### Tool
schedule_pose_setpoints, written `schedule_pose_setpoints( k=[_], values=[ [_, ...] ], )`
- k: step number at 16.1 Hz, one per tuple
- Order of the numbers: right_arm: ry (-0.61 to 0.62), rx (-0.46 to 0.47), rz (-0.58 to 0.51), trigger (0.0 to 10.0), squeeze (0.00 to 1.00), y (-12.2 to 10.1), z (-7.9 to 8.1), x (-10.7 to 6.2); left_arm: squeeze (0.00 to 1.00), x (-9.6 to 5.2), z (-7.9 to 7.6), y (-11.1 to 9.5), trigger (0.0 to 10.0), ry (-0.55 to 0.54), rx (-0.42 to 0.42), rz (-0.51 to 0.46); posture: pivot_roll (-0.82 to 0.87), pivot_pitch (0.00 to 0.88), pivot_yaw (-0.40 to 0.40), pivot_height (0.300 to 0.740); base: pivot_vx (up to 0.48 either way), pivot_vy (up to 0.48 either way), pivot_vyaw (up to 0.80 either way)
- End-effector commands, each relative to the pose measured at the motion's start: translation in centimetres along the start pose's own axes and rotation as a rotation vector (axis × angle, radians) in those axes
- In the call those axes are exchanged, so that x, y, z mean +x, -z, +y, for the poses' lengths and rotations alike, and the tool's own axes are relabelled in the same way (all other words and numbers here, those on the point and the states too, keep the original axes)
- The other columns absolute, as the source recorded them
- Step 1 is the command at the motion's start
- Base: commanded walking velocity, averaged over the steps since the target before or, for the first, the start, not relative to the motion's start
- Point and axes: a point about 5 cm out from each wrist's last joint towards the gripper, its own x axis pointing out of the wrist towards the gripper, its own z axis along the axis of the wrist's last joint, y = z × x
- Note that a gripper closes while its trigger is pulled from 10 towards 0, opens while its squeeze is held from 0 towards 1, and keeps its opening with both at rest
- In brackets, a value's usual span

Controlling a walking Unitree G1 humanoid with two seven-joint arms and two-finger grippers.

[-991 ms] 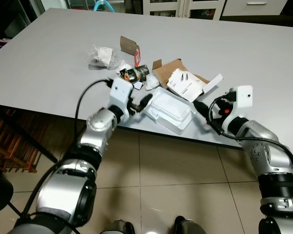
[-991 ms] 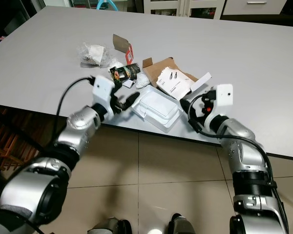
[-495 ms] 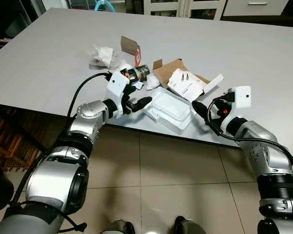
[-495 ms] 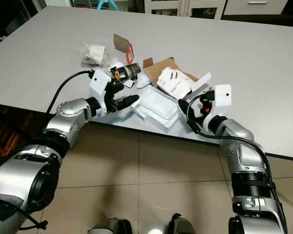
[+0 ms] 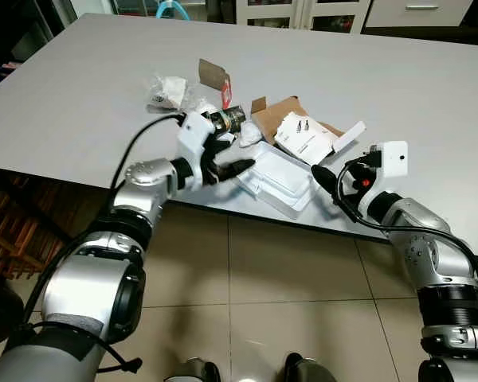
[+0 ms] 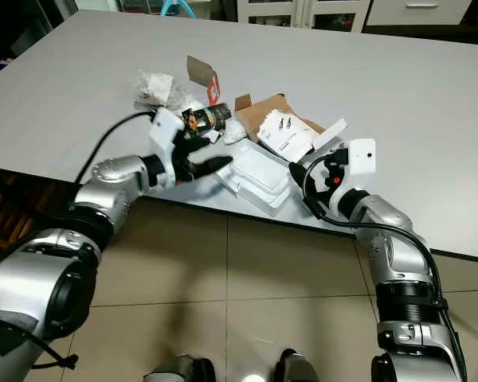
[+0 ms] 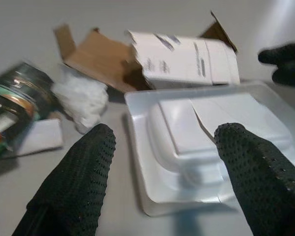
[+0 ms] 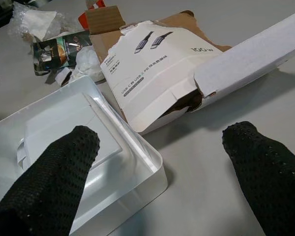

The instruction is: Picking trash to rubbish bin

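A heap of trash lies near the table's front edge. It holds a white plastic clamshell tray (image 5: 277, 181), a brown cardboard box (image 5: 272, 118) with a white cable carton (image 8: 152, 73) on it, a dark shiny wrapper (image 5: 227, 119), white tissue (image 7: 81, 98) and a crumpled clear bag (image 5: 169, 89). My left gripper (image 5: 233, 159) is open just left of the tray, its fingers (image 7: 73, 187) straddling the tray's near corner without touching it. On the tray's right side my right gripper (image 5: 327, 183) stands open, fingers (image 8: 54, 182) spread over the tray's corner and bare tabletop.
The grey table (image 5: 80, 103) stretches far back and to both sides. A torn cardboard flap with a red patch (image 5: 215, 76) stands behind the heap. Tiled floor (image 5: 287, 302) lies below the table edge. Dark wooden furniture (image 5: 8, 231) sits at the lower left.
My left gripper has turned a little but stayed by the tray's left side. The right arm has hardly moved.
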Motion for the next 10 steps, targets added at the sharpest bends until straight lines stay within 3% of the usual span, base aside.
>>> schedule_pose_setpoints(
  k=[1, 6, 10],
  values=[
    [-0.011, -0.005, -0.003, 10.0, 0.0, -0.1, 0.3, -0.1, 0.0, 0.0, -0.3, 1.0, 10.0, 0.018, 0.003, 0.048, -0.06, 0.138, 0.07, 0.74, 0.0, 0.0, 0.0],
    [-0.017, -0.008, -0.004, 10.0, 0.0, -0.3, 0.5, 0.0, 0.0, 0.6, -1.6, 2.6, 10.0, 0.056, 0.022, 0.128, -0.06, 0.139, 0.067, 0.74, 0.0, 0.0, 0.0],
    [-0.02, -0.01, -0.005, 10.0, 0.0, -0.3, 0.6, 0.0, 0.0, 0.3, -1.1, 2.6, 10.0, 0.02, 0.036, 0.15, -0.06, 0.137, 0.068, 0.74, 0.0, 0.0, 0.0]
  ],
)
